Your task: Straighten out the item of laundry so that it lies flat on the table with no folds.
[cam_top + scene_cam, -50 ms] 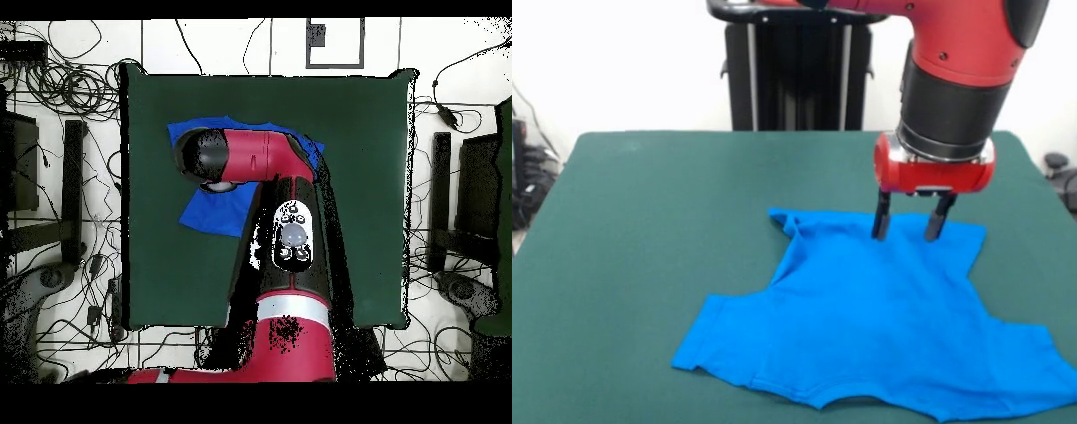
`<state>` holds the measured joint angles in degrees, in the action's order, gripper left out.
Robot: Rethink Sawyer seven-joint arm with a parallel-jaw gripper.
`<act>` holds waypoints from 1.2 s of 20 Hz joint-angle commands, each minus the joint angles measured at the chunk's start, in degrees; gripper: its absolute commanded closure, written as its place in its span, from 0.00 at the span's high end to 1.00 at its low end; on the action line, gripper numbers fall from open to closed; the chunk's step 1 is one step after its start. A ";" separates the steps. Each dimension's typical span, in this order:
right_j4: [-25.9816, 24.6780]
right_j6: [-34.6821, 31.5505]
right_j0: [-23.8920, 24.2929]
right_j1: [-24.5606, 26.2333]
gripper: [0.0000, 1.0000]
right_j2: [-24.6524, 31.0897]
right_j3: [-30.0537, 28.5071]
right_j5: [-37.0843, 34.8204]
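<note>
We start at the bottom of the front view, where the shirt (883,327) fills the lower right of the frame, bright blue against the green table (644,230). Its neckline sits at the very bottom edge, a shallow curve near the centre. One sleeve reaches out to the lower left, lying smooth; the other runs off toward the right edge. Moving up, we see the body mostly spread out, with soft creases running diagonally across it. At the upper left corner of the shirt, the fabric bunches into a small rumpled fold.

And there, at the shirt's top edge, right of centre, we have the gripper (912,227). Its two dark fingers (881,221) point straight down, set apart with a clear gap between them and nothing clamped in that gap. How near their tips are to the cloth, and whether they press on it, we cannot tell.

Above them comes the red wrist and the thick black and red arm (953,79), dropping in from the upper right.

In the overhead view, the arm (270,160) covers much of the shirt (215,210), which lies in the table's (360,200) upper left part.
</note>
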<state>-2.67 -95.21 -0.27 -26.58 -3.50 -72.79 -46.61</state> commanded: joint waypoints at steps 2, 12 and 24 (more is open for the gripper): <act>-2.66 1.75 1.38 -1.42 1.00 6.98 -11.66 4.77; -4.44 3.17 2.68 -1.54 1.00 7.60 -13.90 7.13; -6.55 1.49 3.71 -0.88 1.00 8.82 -15.02 9.88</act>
<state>-7.09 -95.21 3.01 -29.89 -2.35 -80.06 -40.86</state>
